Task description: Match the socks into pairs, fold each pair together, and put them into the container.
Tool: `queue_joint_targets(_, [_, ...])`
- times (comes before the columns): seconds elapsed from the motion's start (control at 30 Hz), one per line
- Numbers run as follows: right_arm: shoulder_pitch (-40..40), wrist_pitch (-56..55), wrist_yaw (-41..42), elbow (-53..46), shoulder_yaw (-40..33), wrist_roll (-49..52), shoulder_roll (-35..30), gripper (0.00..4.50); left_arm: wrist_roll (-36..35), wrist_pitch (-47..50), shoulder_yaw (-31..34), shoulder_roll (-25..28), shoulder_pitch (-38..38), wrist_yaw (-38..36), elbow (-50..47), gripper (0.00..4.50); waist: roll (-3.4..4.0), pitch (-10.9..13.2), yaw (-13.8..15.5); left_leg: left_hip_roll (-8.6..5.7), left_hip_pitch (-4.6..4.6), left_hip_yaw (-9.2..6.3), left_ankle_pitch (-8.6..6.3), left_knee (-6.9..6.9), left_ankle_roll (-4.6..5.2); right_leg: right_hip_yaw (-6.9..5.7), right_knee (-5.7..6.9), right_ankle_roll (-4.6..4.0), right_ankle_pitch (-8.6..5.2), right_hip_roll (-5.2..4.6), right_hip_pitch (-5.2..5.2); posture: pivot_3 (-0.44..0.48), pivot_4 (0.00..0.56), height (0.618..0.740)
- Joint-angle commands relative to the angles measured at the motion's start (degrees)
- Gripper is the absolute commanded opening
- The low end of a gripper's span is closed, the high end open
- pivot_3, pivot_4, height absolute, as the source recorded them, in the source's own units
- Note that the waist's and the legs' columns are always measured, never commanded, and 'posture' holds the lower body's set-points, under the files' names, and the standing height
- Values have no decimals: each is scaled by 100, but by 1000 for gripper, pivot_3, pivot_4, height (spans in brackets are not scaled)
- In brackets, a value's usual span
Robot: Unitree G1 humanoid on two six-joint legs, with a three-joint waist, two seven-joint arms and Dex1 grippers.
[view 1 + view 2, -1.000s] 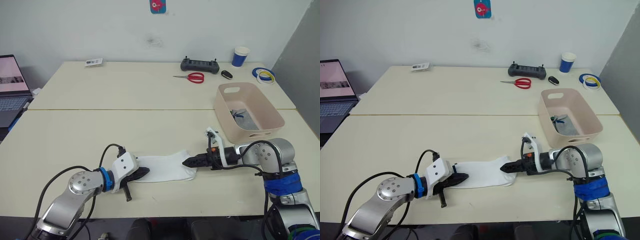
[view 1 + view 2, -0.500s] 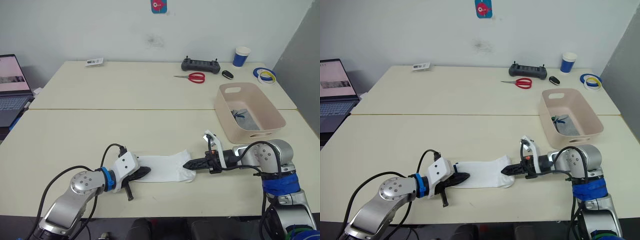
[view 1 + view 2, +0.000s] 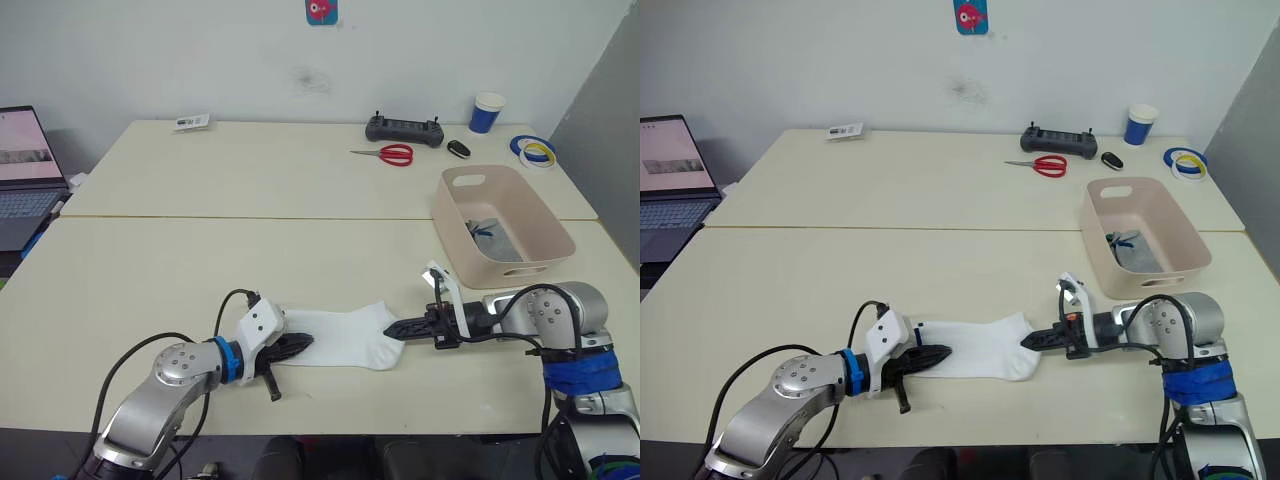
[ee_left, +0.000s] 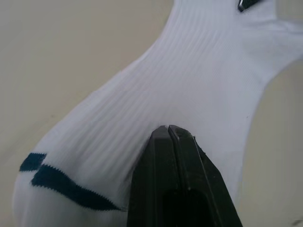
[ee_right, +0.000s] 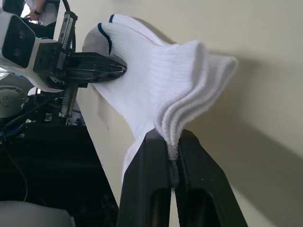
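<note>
My right claw (image 5: pixel 171 142) pinches the cuff edges of the white socks (image 3: pixel 345 334); my left claw (image 3: pixel 300 343), fingers pressed together, sits on their toe end. They lie stretched between us on the worktop (image 3: pixel 200 270), tub (image 3: pixel 505 222) beyond my right arm.

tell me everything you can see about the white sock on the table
The white socks lie flat and stretched along the near edge of the table, two stacked as one: the right wrist view shows several ribbed cuff layers. The knit is soft and ribbed, with dark blue stripes at the toe end. The left gripper is shut on the toe end, and the right gripper is shut on the cuff edges, which lift slightly off the table. Nothing else touches them.
</note>
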Motion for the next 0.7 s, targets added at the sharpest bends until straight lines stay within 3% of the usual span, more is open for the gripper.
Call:
queue_joint_targets(0.03, [3,-128,236,-14,-96,143,-292,52,-280,185,218,78,-170,-45,-310,0,0,0,0,0,1,0,0,-1,0,0,-3,0,0,1,1,0,150,740])
queue_joint_targets(0.3, [3,-333,683,85,141,193,-863,52,146,193,-153,189,-503,74,-57,0,-2,1,-1,-1,-1,2,-2,-2,2,0,-17,1,0,2,3,0,150,740])
queue_joint_targets(0.57, [-257,-107,692,-22,69,433,-654,52,972,-131,-803,131,-524,248,505,0,-2,1,5,1,0,2,-3,-3,4,2,-20,1,1,4,5,0,150,740])
queue_joint_targets(0.7, [-453,123,569,-184,-36,749,-443,52,1005,-32,-894,43,-512,311,558,0,0,0,5,-2,2,3,-2,-1,4,2,-18,8,5,0,9,0,150,740])
